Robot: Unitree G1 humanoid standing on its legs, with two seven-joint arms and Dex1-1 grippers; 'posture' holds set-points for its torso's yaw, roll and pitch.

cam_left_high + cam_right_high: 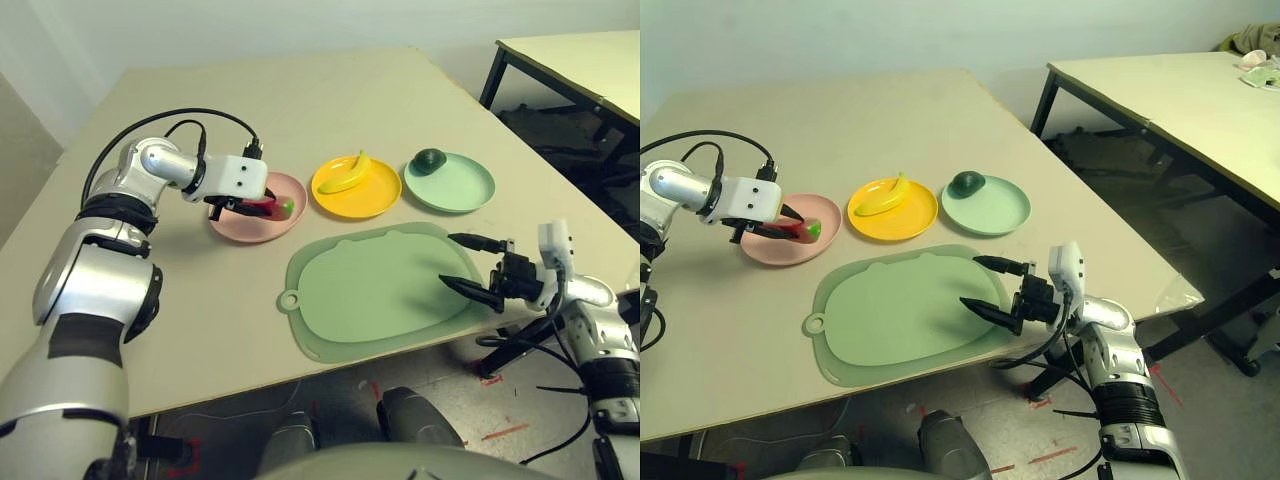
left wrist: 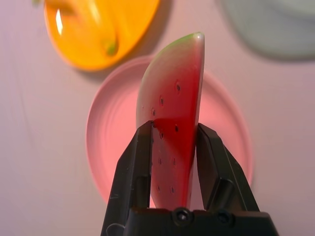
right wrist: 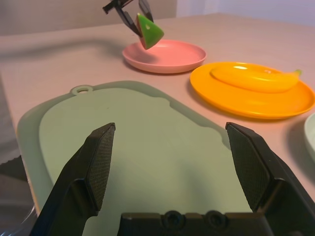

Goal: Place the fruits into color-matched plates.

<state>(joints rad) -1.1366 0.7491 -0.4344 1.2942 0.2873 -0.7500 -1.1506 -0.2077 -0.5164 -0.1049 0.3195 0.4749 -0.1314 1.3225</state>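
Observation:
My left gripper (image 1: 252, 207) is shut on the red watermelon wedge (image 2: 172, 103) and holds it just above the pale pink plate (image 1: 240, 228). The wedge's green rind (image 3: 150, 30) hangs clear over the plate's right side. The yellow banana (image 1: 346, 176) lies in the bright yellow plate (image 1: 368, 203). At the far rim of the mint green plate (image 1: 460, 188) sits the dark green avocado (image 1: 429, 160). My right gripper (image 1: 460, 264) stands open and empty over the right end of the green cutting mat (image 1: 375, 290).
The green cutting mat covers the near middle of the table, its tab (image 1: 290, 299) pointing left. The table's front edge (image 1: 330, 372) runs just below it. A second table (image 1: 1160, 95) stands off to the right across a gap.

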